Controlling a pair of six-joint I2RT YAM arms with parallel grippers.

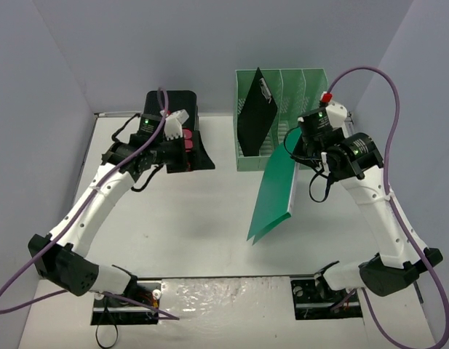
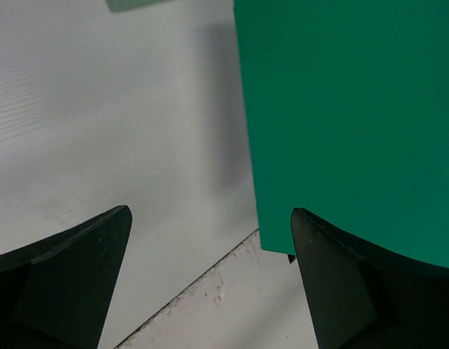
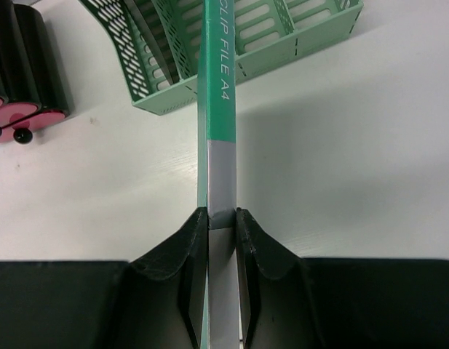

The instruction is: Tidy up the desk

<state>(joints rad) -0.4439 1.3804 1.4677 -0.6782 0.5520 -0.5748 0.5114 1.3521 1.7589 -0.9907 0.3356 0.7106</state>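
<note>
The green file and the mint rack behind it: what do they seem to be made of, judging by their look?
The green file is probably thin plastic sheet, smooth with a low sheen: even colour, straight sharp edges, and white print on its spine. The mint rack is most likely moulded plastic, semi-matte: its walls carry regular rows of slots and are one colour throughout.

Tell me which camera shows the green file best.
The top external view: most of the green file shows, tilted, with its upper spine edge hidden by the right gripper. The right wrist view shows it edge-on, only the spine, pinched in the right gripper. The left wrist view shows just a flat green stretch and one corner.
</note>
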